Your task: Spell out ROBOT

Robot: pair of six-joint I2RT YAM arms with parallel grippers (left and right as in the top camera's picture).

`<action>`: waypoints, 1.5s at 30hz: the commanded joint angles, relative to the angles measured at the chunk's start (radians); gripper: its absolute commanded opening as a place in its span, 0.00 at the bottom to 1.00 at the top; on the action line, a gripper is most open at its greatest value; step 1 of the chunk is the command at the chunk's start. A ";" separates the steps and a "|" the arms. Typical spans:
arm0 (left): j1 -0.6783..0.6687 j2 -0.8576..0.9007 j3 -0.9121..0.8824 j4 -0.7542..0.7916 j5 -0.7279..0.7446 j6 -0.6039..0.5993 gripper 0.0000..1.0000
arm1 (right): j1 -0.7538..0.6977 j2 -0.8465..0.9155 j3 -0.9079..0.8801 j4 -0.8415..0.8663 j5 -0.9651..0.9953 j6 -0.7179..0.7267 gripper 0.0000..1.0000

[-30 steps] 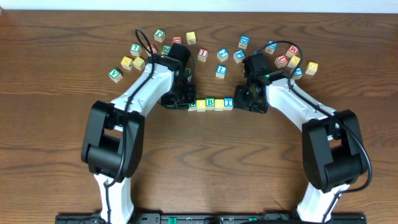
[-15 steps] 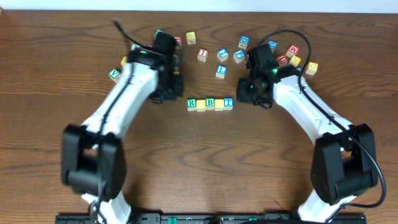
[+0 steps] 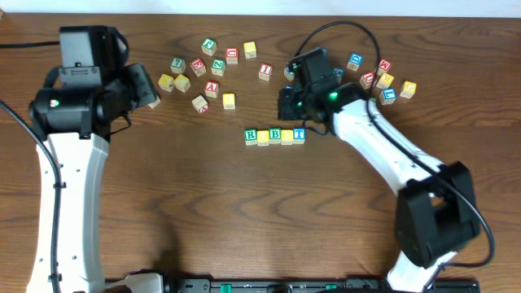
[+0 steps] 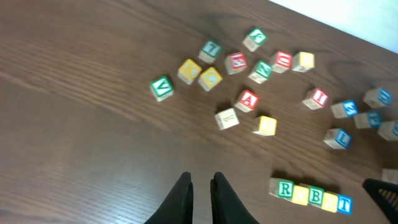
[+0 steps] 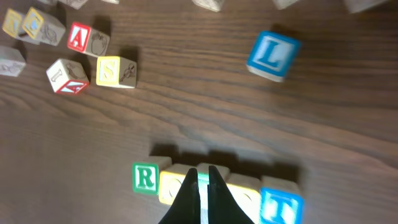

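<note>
**At mid-table: ROBOT row [image 3: 275, 136] looks finished**

Five cubes touch in one line on the table [image 3: 244, 212]: R [image 3: 251, 135], B [image 3: 275, 134] and T [image 3: 299, 134], with yellow cubes [image 3: 263, 137] between (their letters unreadable). The left gripper [image 4: 201, 183], clenched empty, hangs well apart. The right gripper [image 5: 199, 177], clenched empty, hovers over the row. Nothing seems left.

right pincer [image 5: 200, 182]: lettered cube row [image 5: 245, 190] directly beneath tips | ahead: bare table [image 5: 205, 118], then blue L cube [image 5: 272, 55] ahead-right | ahead-left: yellow S cube [image 5: 115, 70], red A cube [image 5: 79, 38] | left pincer [image 4: 200, 179]: bare table around, loose cubes [image 4: 227, 118] well ahead
</note>
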 commanded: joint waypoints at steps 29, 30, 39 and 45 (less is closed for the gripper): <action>0.023 0.026 -0.001 -0.035 -0.022 0.017 0.11 | 0.076 0.273 0.139 -0.045 0.119 0.019 0.01; 0.023 0.027 -0.001 -0.037 -0.022 0.017 0.12 | 0.077 0.273 0.139 -0.045 0.119 0.019 0.01; 0.023 0.032 -0.002 -0.037 -0.022 0.017 0.12 | 0.086 0.273 0.139 -0.059 0.119 0.019 0.01; 0.023 0.032 -0.002 -0.037 -0.022 0.017 0.11 | 0.092 0.273 0.139 -0.077 0.119 0.020 0.01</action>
